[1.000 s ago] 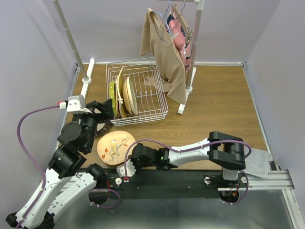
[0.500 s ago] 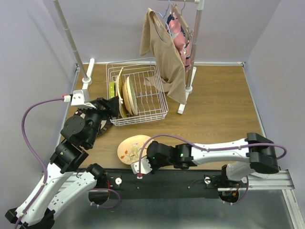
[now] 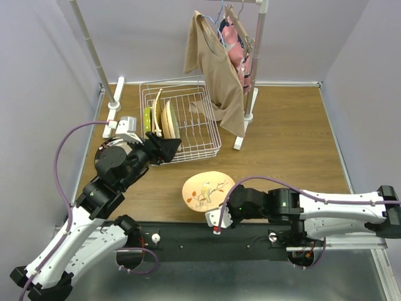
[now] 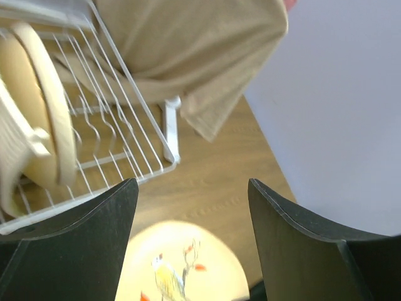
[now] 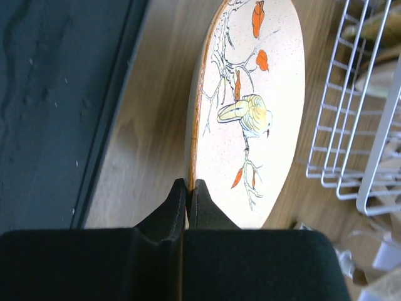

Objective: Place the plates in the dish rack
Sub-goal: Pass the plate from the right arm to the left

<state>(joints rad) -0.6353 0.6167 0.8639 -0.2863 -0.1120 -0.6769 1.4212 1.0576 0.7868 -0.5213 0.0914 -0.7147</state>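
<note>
Bird plate, place: the bird plate (image 3: 208, 189) is near the front middle of the tabletop (image 3: 288, 135), just ahead of the black strip (image 3: 207, 241) at the near edge.
Bird plate, facing: its painted face turns up toward the overhead camera. It reads as an oval, longer from left to right.
Bird plate, contact: it cannot be told whether its underside touches the wood.
Right tool: the right tool (image 5: 187, 185) has its fingers pressed together on the plate's near rim (image 5: 250, 113), pinching it edge-on.
Left tool: the left tool (image 3: 168, 145) is spread wide with nothing between its fingers, at the near-left corner of the dish rack.
Left wrist view: between the spread fingers (image 4: 191, 188) the plate (image 4: 182, 263) shows below and the rack's wire corner (image 4: 169, 135) above.
Dish rack: the dish rack (image 3: 210, 135) sits far left, its long axis running near to far.
Standing plates: the standing plates (image 3: 164, 122) stand on edge in the rack's left part, rims pointing near to far.
Open slots: the rack's right part shows bare wires and prongs.
Room between: wood shows between the plate and the rack's near rim.
Edges: a tan garment (image 3: 216, 69) on the rail stand (image 3: 258, 56) hangs over the rack's far-right corner.
</note>
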